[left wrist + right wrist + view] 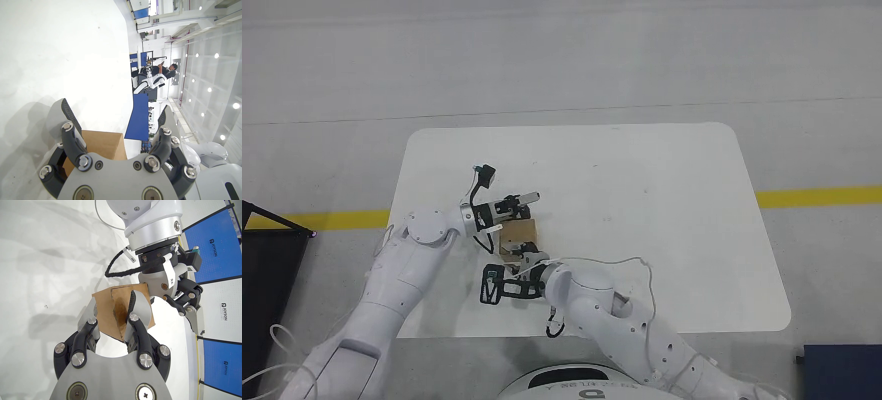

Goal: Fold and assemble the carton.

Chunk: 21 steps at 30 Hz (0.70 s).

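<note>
The white table (pixel 662 190) carries everything. The small brown carton (pixel 122 292) stands between the right gripper's (pixel 113 298) fingers. They are closed onto it at a middling width, one finger outside a wall and the other against the creased, stained panel. This likely pins the box so its shape holds while a flap is worked.

Just beyond the carton's far side from that gripper is the left gripper (pixel 115 106), spread wide and holding nothing. The carton lies back beside its palm, touching or nearly touching one finger's base and not between the tips. The gripper seems poised to press a panel over.
</note>
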Each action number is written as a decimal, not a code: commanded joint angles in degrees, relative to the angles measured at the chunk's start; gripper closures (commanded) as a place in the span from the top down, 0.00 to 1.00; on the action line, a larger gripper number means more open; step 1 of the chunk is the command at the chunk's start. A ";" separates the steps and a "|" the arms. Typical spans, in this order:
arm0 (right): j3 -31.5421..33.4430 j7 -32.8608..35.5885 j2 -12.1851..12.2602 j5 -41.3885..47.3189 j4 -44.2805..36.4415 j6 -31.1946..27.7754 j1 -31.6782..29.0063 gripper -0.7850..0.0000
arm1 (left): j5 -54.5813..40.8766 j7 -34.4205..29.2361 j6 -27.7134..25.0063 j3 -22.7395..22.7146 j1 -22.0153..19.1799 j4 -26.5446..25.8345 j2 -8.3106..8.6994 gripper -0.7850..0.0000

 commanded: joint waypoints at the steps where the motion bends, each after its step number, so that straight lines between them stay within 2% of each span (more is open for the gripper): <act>1: -0.01 0.00 0.04 -0.18 -0.56 0.07 -0.16 0.42 | 0.06 0.04 0.08 -0.04 0.07 -0.11 0.02 1.00; 11: 1.85 -1.81 0.57 2.60 -3.20 -0.02 -2.11 0.43 | 0.10 0.31 -0.12 -0.20 0.37 -0.43 0.09 1.00; 14: 3.04 -2.51 0.69 4.00 -4.53 1.80 -2.86 0.48 | 0.12 0.28 -0.19 -0.26 0.50 -0.48 0.12 1.00; 21: 4.41 -3.84 1.27 6.75 -6.59 0.52 -4.69 0.46 | 0.24 0.36 -0.16 -0.46 1.03 -0.91 0.25 1.00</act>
